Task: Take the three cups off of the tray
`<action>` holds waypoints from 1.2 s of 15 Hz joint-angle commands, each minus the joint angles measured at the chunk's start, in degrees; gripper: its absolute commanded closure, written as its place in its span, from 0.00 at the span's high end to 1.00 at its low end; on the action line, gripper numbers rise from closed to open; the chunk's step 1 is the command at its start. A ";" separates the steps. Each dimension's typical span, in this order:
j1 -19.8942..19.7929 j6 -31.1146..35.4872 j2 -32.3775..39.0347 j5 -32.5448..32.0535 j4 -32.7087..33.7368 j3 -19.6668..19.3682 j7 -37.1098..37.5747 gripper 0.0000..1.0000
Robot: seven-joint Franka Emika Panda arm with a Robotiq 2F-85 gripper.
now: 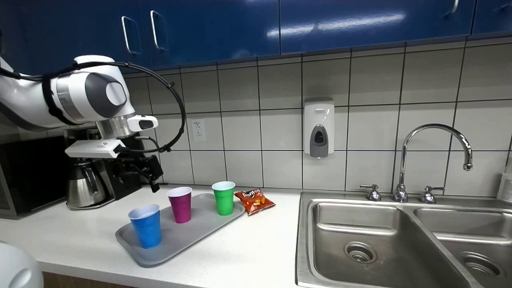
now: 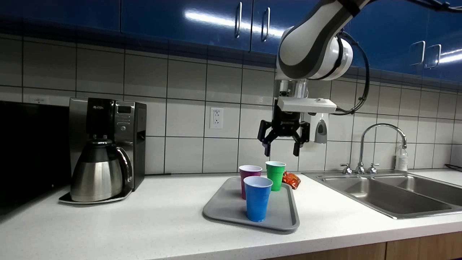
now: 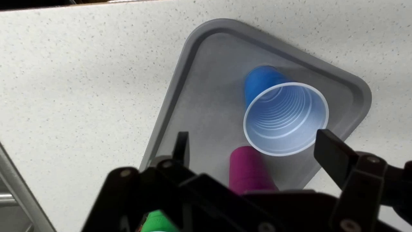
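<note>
Three cups stand upright on the grey tray (image 1: 190,236). The blue cup (image 2: 257,202) is nearest the counter's front edge, the purple cup (image 1: 181,207) stands further back, and the green cup (image 1: 225,201) is at the tray's far end. Above them hangs my gripper (image 2: 282,150), pointing down with its fingers spread and nothing between them. In the wrist view, the blue cup (image 3: 262,84) shows its white inside, close to the right fingertip in the picture. My gripper partly covers the purple cup (image 3: 247,170) and most of the green cup (image 3: 157,222).
Beside the green cup lies a red chip bag (image 1: 254,201). A steel sink (image 1: 303,248) with a tall faucet (image 1: 401,176) is set into the white counter (image 2: 162,220). The steel coffee pot (image 2: 96,177) sits at its coffee maker (image 2: 130,133). Blue cabinets (image 2: 180,32) hang overhead.
</note>
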 commanded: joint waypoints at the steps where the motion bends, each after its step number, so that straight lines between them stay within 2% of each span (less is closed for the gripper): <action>1: -1.02 1.12 4.38 -3.60 2.39 1.34 6.01 1.00; 11: 0.12 1.67 14.38 -11.17 6.75 -0.09 17.13 1.00; 18: 2.09 1.34 20.31 -14.02 10.43 -2.51 20.92 1.00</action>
